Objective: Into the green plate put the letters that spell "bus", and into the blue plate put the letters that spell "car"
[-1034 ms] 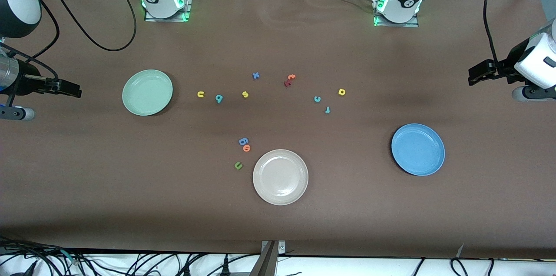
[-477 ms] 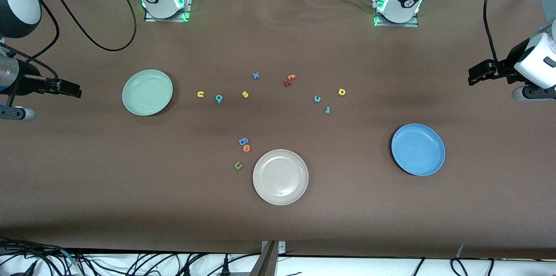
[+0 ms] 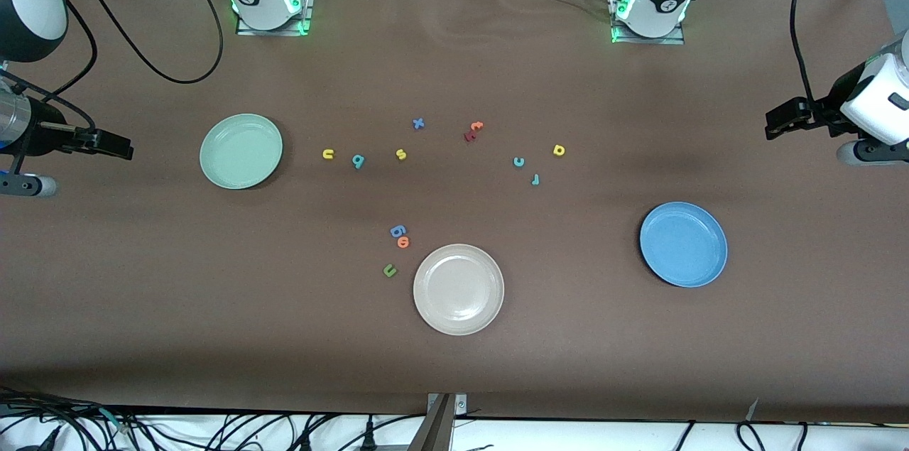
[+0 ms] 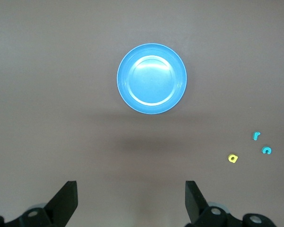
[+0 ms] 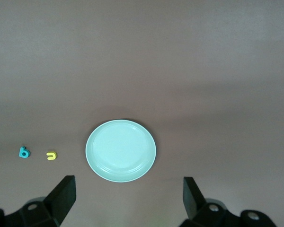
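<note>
The green plate lies toward the right arm's end, with the yellow "u", teal "b" and yellow "s" in a row beside it. The blue plate lies toward the left arm's end. The teal "c", teal "r" and yellow "a" lie mid-table. My right gripper hangs open and empty over the table's end, past the green plate. My left gripper hangs open and empty over the other end.
A beige plate sits nearest the front camera. Beside it lie a blue letter, an orange letter and a dark green "u". A blue "x" and red and orange letters lie farther back.
</note>
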`<state>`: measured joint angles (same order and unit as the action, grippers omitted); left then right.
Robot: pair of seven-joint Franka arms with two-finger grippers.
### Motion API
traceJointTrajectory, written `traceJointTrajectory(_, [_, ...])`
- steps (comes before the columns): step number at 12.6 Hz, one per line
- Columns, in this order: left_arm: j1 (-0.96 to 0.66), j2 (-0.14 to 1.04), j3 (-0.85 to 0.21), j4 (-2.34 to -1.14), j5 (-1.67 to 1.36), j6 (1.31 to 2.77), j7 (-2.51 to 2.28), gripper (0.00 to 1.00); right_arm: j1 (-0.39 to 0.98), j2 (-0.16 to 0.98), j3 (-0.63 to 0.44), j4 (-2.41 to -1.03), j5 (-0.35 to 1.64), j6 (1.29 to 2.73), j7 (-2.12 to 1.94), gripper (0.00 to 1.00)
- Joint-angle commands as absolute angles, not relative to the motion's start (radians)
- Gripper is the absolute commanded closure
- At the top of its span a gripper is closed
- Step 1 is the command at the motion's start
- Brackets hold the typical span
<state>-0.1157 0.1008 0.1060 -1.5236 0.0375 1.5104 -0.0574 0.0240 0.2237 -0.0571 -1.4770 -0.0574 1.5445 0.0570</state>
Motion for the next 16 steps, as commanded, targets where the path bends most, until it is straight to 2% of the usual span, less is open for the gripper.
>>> traceJointTrajectory(1, [-0.123, 0.095, 0.107, -1.531, 0.057, 1.52, -0.043, 0.0, 0.018, 0.216, -0.049, -1.474, -0.06, 1.54, 0.055, 0.0])
traceJointTrajectory(12, [-0.123, 0.097, 0.106, -1.531, 0.057, 1.52, -0.043, 0.0, 0.023, 0.215, -0.046, -1.476, -0.06, 1.531, 0.071, 0.0])
traceJointTrajectory(16, [-0.123, 0.097, 0.106, -1.531, 0.057, 1.52, -0.043, 0.0, 0.1, 0.219, -0.048, -1.482, -0.071, 1.532, 0.107, 0.0])
